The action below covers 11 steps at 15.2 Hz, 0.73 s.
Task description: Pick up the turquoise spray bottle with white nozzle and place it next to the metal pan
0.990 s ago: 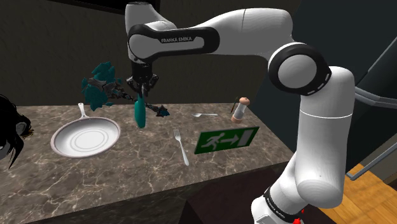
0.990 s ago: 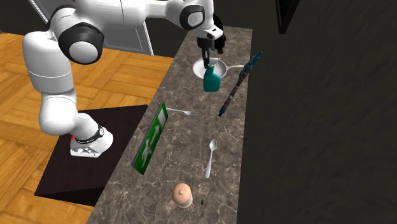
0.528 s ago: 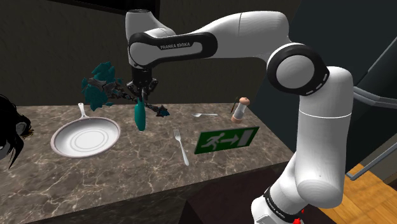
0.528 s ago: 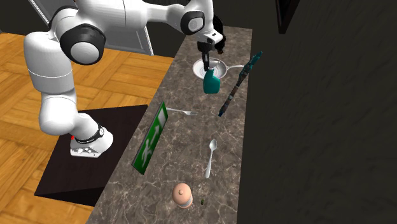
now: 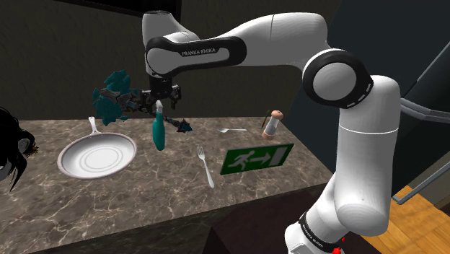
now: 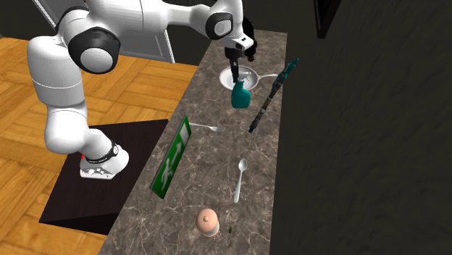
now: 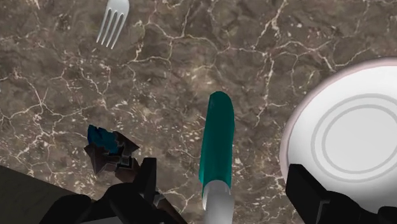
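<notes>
The turquoise spray bottle with its white nozzle stands upright on the marbled brown counter, just to the right of the white round pan in the shoulder view. My gripper hangs right above the bottle's top, open. In the wrist view the black fingers stand wide apart on either side of the bottle and do not touch it; the pan lies just beyond one finger. In the second exterior view the bottle sits beside the pan, below the gripper.
A fork, a green exit sign, a spoon and a small shaker lie on the counter toward the shoulder view's right. A dark teal-tipped branch lies behind the bottle. The counter's front edge is well away from the bottle.
The bottle came down a little onto the counter, then the fingers opened and let go of it. The arm has otherwise hardly moved.
</notes>
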### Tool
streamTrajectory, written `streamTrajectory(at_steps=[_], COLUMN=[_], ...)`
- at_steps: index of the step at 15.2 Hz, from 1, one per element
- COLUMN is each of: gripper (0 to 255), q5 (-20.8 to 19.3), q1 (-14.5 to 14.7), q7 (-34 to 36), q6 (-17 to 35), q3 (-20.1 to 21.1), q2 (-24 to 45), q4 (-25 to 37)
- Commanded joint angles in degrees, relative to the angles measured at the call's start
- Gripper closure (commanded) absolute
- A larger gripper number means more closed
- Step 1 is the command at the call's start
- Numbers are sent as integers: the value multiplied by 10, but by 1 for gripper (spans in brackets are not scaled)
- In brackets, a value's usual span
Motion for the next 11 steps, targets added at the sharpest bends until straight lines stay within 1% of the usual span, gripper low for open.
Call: streamTrajectory(at_steps=[1,5,11], gripper=[0,0,0], q5=[0,4,4], q1=[0,6,6], q7=[0,-4,-4], q6=[0,-66,-66], q3=[0,3,3], q2=[0,-11,-11], q4=[0,55,55])
